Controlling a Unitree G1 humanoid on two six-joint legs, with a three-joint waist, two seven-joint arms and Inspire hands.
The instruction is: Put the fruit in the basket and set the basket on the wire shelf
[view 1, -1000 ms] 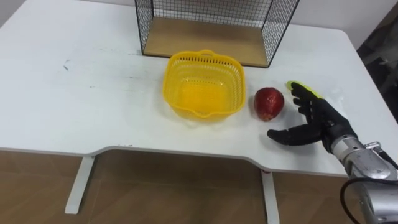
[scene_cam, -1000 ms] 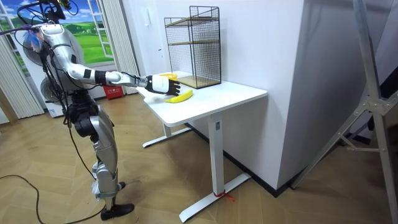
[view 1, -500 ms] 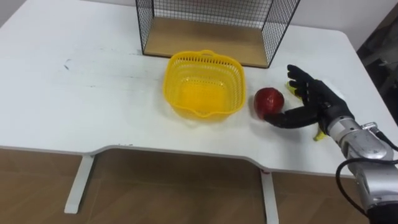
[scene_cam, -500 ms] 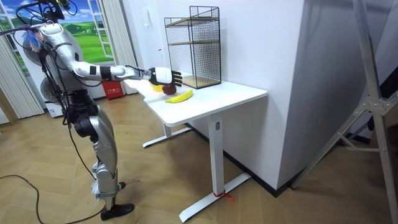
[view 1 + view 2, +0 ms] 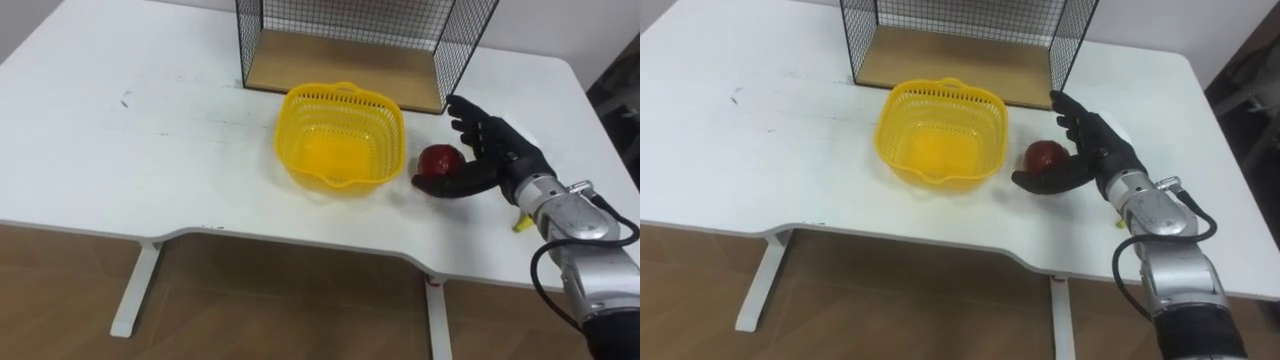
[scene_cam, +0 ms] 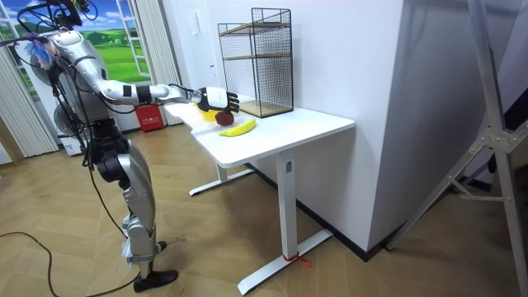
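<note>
A yellow mesh basket [image 5: 340,137] stands empty on the white table [image 5: 150,150], just in front of the black wire shelf [image 5: 350,40]. A red apple [image 5: 439,161] lies on the table to the right of the basket. My right hand [image 5: 497,160] is open beside the apple, with the thumb along its front and straight fingers behind it on the right. Most of the banana [image 6: 239,127] is hidden under my right forearm, and only its yellow tip [image 5: 520,222] pokes out. The room view has me standing at the table's long front side, right arm stretched out.
The wire shelf has a wooden bottom board [image 5: 345,68] and an open front that faces the basket. The table's front edge [image 5: 300,243] runs close below the basket. White wall stands behind the table in the room view.
My right hand has moved forward and left from the banana's side up to the apple, its thumb now against the fruit. The eye view has shifted slightly.
</note>
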